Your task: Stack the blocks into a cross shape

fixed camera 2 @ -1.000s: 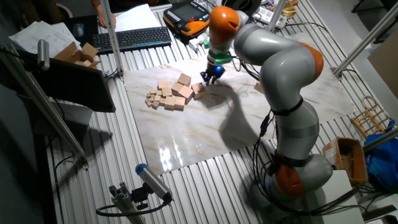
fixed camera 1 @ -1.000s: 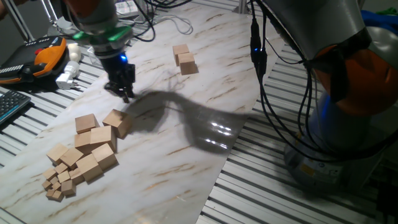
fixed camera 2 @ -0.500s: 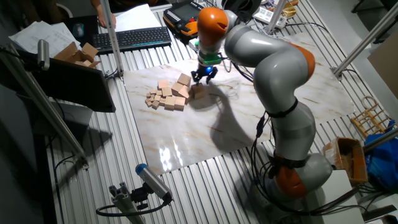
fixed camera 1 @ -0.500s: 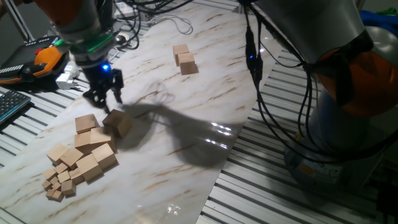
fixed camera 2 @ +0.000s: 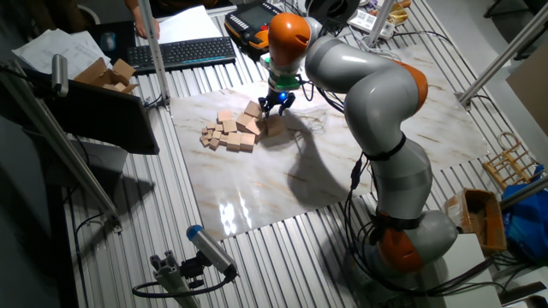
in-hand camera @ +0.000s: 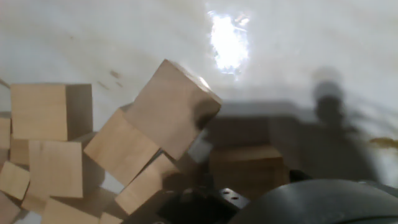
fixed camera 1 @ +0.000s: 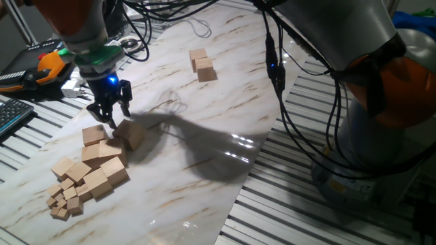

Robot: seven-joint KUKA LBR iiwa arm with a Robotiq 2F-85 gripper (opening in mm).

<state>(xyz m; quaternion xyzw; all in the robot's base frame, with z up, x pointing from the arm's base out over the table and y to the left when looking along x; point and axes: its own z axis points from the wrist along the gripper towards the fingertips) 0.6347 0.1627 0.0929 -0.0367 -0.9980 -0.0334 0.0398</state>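
The surface (fixed camera 1: pixel 204 129) is a glossy white slab with tan marble-like veining, lying on ribbed metal slats and throwing back a bright glare patch near the middle of one fixed view. The blocks are plain light tan wooden cubes with smooth, unpainted faces and crisp edges. Most sit in a loose heap (fixed camera 1: pixel 102 160) at the lower left of that view, where about seven large cubes can be counted, though overlaps make the count uncertain. A cluster of much tinier wooden cubes (fixed camera 1: pixel 65 201) lies at the heap's lower left end. One large tan cube (fixed camera 1: pixel 129 133) sits at the heap's upper right edge, turned at an angle to its neighbours; in the hand view the same angled cube (in-hand camera: pixel 171 115) sits in shadow by the gripper, to the right of the others. Well apart, in the upper middle of the frame, a small separate group of tan wooden cubes (fixed camera 1: pixel 202 64) stands together, seemingly two.

The grey and orange arm reaches in from the upper right, its wrist pointing steeply down. The black two-finger gripper (fixed camera 1: pixel 111 117), below a green and blue lit ring, hangs just above the upper edge of the heap, beside the angled cube. Its fingers are spread apart and hold nothing. In the other fixed view the gripper (fixed camera 2: pixel 274 106) sits at the right end of the heap.
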